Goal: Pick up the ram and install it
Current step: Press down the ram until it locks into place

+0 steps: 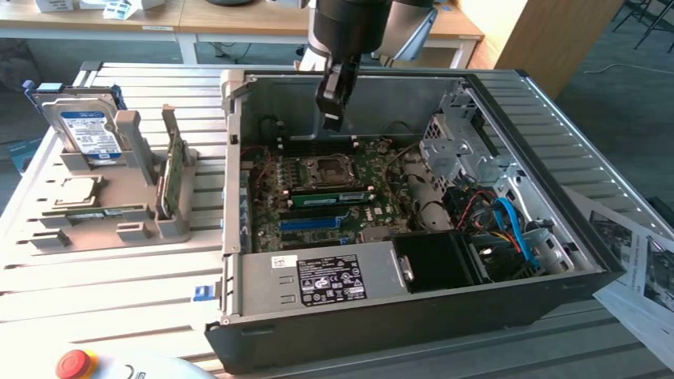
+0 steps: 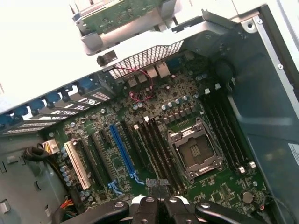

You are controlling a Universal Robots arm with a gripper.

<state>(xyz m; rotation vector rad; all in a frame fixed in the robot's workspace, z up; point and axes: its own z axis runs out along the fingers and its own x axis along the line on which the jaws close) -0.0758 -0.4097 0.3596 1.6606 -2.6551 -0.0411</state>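
Observation:
The ram [image 1: 170,172], a thin green board, stands on edge in a slot of the grey holder [image 1: 126,197] at the exterior view's left, outside the computer case. In the wrist view a larger green card stands in that holder beyond the case wall. My gripper [image 1: 331,118] hangs inside the open case [image 1: 421,304], above the back of the motherboard [image 1: 316,221] and well apart from the ram. In the wrist view my gripper [image 2: 157,184] has its fingers pressed together with nothing between them, over the dark memory slots [image 2: 156,149] beside the CPU socket [image 2: 195,151].
A blue-labelled hard drive [image 1: 87,130] stands in the holder, and a square silver processor [image 1: 74,192] lies in front of it. A green strip [image 1: 331,197] runs beside the socket. Inside the case are a power supply [image 1: 316,280], a drive cage [image 1: 458,146] and blue cables [image 1: 516,229].

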